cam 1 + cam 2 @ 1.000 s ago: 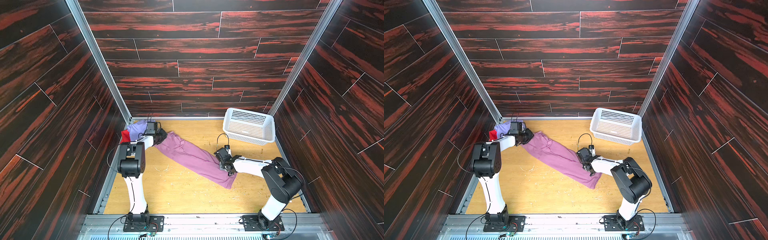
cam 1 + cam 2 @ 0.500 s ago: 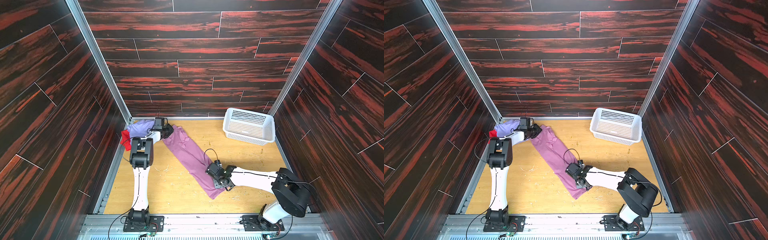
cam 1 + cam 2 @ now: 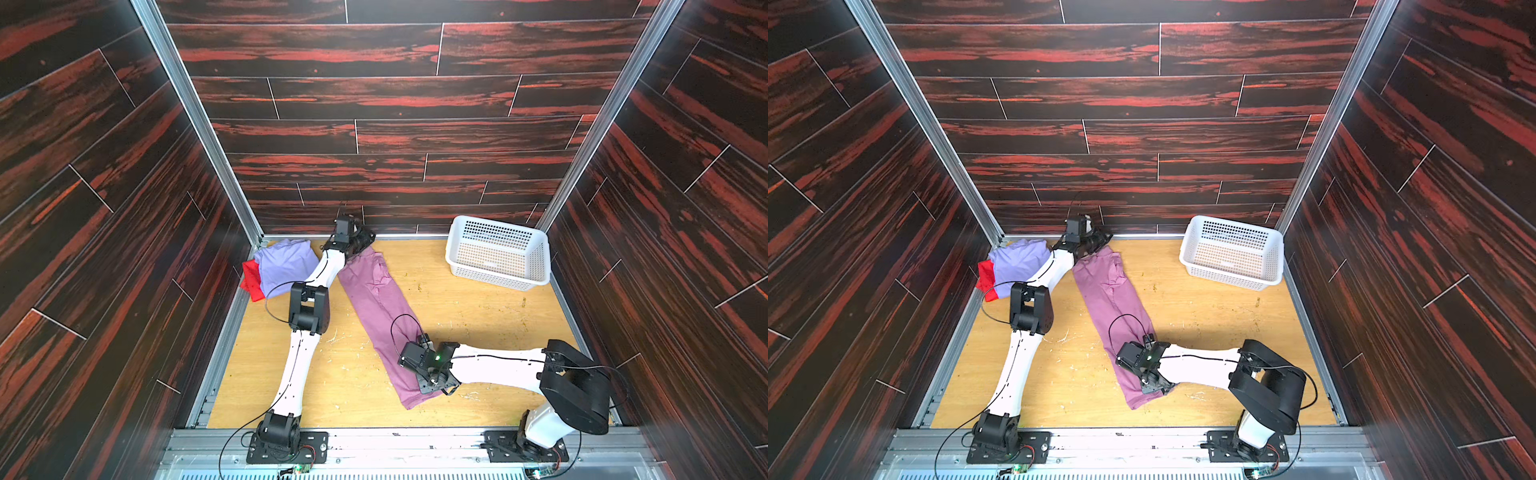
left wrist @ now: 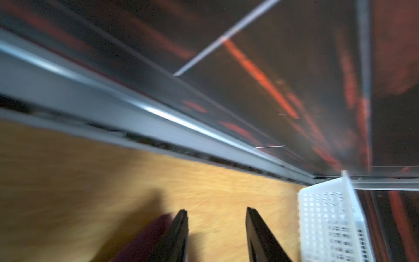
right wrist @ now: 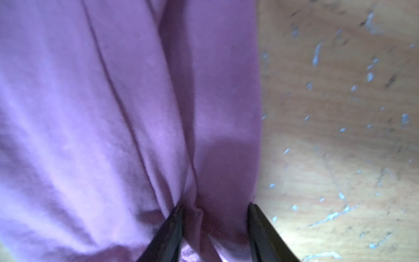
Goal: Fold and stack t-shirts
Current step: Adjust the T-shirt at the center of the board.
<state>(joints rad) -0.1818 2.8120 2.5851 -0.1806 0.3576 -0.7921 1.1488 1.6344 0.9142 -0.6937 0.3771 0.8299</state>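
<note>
Bench (image 3: pixel 478 324) bears the lengthwise-folded pink-mauve t-shirt (image 3: pixel 374 299); left fingers (image 4: pixel 179 238) gape empty, right fingers (image 5: pixel 172 233) straddle cloth, grip uncertain; a crosswise fold seems next.

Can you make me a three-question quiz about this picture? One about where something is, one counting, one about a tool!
1. Where is the white basket? A) far right corner B) near left corner C) on the shirts
2. How many shirts? A) two B) three C) five
3. The left tool is A) open B) shut on the basket C) shut on a ball
Answers: 1A, it stands by the back wall, right side. 2B, pink-mauve shirt, lavender shirt, red shirt. 3A, bare table shows between its fingers.
</note>
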